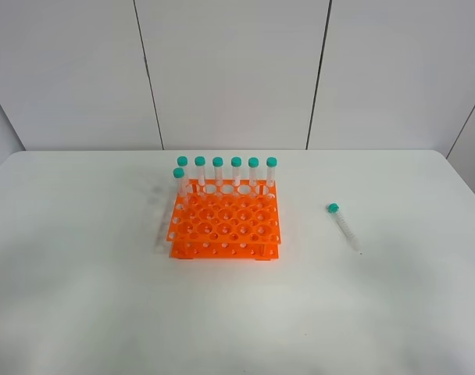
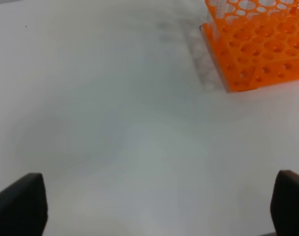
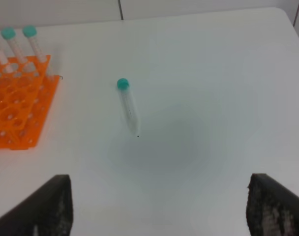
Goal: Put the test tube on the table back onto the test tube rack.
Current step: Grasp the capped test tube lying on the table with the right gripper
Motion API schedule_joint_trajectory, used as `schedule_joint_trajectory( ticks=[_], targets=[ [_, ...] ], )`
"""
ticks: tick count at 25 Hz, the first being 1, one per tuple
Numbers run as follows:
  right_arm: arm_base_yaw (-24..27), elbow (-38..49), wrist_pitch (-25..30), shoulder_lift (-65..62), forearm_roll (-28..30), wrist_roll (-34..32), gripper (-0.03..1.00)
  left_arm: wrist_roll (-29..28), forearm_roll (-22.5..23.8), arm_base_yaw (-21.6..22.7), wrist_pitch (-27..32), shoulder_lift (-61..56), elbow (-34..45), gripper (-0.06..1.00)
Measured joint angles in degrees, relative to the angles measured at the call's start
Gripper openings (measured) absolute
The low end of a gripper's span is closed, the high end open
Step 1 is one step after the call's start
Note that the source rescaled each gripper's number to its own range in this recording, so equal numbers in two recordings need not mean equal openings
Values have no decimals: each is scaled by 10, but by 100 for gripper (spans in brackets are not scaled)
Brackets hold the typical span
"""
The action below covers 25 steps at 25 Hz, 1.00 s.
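The test tube lies on its side on the white table, right of the orange test tube rack, teal cap pointing away, tip toward the front. The right wrist view shows it ahead of my right gripper, whose fingers stand wide apart and empty. My left gripper is also open and empty over bare table, with the rack's corner ahead of it. Neither gripper shows in the exterior high view.
Several identical teal-capped tubes stand upright along the rack's back row, one more at its left edge. The right wrist view shows three of them. A grey panelled wall stands behind the table.
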<state>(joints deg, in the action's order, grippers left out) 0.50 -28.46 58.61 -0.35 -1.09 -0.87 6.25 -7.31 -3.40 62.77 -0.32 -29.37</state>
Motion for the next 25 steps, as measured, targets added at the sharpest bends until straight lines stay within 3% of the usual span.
schedule_joint_trajectory(
  ticks=[9, 12, 16, 19, 25],
  targets=[
    [0, -1, -4, 0, -5, 0, 100, 0, 0, 0, 0, 0, 0, 100],
    [0, -22, -33, 1, -13, 0, 100, 0, 0, 0, -9, 0, 0, 100],
    [0, -86, -64, 68, -41, 0, 87, 0, -5, 0, -23, 0, 0, 100],
    [0, -141, -71, 176, -84, 39, 81, 0, -12, 0, -24, 0, 0, 100],
    [0, -260, -74, 422, -252, 187, 80, 0, -12, 0, -25, 0, 0, 100]
  ],
)
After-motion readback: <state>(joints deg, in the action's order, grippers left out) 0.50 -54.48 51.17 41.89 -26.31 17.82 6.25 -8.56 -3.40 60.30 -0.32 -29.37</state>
